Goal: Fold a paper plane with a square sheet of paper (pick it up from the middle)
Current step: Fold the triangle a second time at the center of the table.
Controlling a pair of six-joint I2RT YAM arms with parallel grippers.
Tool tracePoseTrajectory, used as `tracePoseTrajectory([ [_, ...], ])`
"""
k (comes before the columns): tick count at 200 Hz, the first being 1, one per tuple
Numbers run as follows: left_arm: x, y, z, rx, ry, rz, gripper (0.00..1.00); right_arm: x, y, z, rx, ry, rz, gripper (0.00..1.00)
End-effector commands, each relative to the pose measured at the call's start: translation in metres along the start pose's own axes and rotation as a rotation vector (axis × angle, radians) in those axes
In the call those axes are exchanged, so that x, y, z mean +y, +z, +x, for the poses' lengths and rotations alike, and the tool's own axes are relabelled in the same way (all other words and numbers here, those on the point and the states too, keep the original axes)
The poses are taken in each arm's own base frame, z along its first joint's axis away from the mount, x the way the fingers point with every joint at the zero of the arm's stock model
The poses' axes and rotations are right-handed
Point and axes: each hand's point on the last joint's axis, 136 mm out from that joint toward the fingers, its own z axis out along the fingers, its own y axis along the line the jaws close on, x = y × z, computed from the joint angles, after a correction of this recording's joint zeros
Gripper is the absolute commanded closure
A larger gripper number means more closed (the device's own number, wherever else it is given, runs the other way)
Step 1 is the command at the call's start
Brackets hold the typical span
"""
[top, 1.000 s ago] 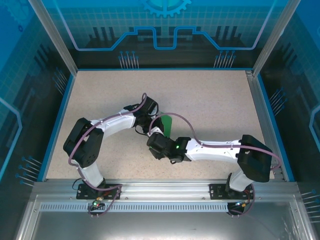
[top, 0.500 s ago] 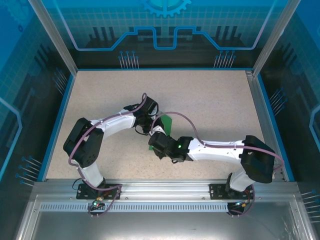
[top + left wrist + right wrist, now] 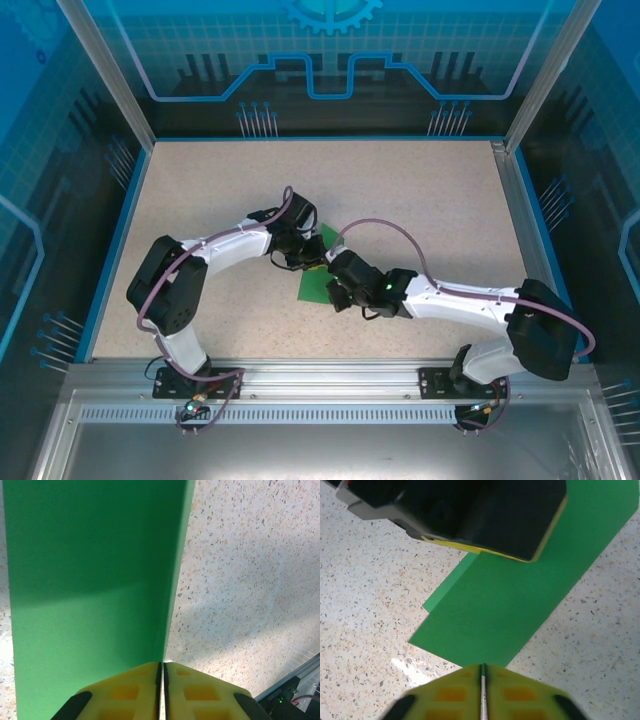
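Seen from above, the green sheet is lying mid-tabletop, partly hiding beneath both wrists, with a broad near part and the far corner showing. The left pincer is pinching shut on one edge of the sheet, and the paper is running off the top of its wrist view. The right pincer is gripping the near edge tight, with a thin green line sitting between its pads. The left pincer's black body is covering the sheet's far part. A lower layer is peeking out at one side, so the paper is lying doubled.
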Motion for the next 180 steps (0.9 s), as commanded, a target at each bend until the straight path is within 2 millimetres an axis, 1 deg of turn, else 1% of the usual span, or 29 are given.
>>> tracePoseTrajectory([
  [1,-0.013,-0.003,-0.002,0.010,0.009,0.029,0.89,0.019,-0.007,-0.007,-0.037,-0.011,-0.095,0.69],
  [21,-0.014,-0.003,-0.003,0.011,0.008,0.032,0.89,0.023,-0.003,-0.002,-0.040,-0.063,-0.045,0.49],
  [33,-0.013,-0.002,-0.002,0.014,0.006,0.031,0.90,0.026,0.004,0.001,-0.031,-0.084,-0.009,0.41],
  [58,-0.013,-0.002,-0.001,0.017,0.005,0.029,0.90,0.031,0.013,0.002,-0.044,-0.118,0.070,0.35],
  [74,-0.013,-0.002,-0.001,0.019,0.003,0.029,0.90,0.026,0.020,0.008,-0.041,-0.122,0.126,0.34],
  [75,-0.013,-0.002,-0.001,0.019,0.004,0.029,0.90,0.029,0.019,0.002,-0.052,-0.117,0.122,0.34],
  [77,-0.012,-0.002,-0.001,0.018,0.004,0.028,0.90,0.031,0.019,-0.001,-0.060,-0.115,0.122,0.34],
  [86,-0.012,-0.002,-0.001,0.018,0.005,0.027,0.90,0.030,0.022,-0.003,-0.069,-0.111,0.144,0.34],
  [106,-0.011,-0.001,0.000,0.024,0.005,0.024,0.90,0.028,0.026,-0.004,-0.072,-0.114,0.164,0.40],
  [123,-0.012,-0.001,0.000,0.025,0.004,0.024,0.90,0.027,0.028,-0.004,-0.068,-0.117,0.163,0.49],
  [155,-0.012,-0.002,0.000,0.024,0.004,0.024,0.89,0.022,0.027,-0.003,-0.053,-0.111,0.159,0.74],
  [171,-0.012,-0.003,-0.001,0.020,0.001,0.025,0.88,0.024,0.023,-0.004,-0.055,-0.110,0.118,0.82],
  [180,-0.014,-0.005,-0.001,0.018,-0.001,0.028,0.87,0.024,0.021,-0.006,-0.054,-0.104,0.095,0.85],
])
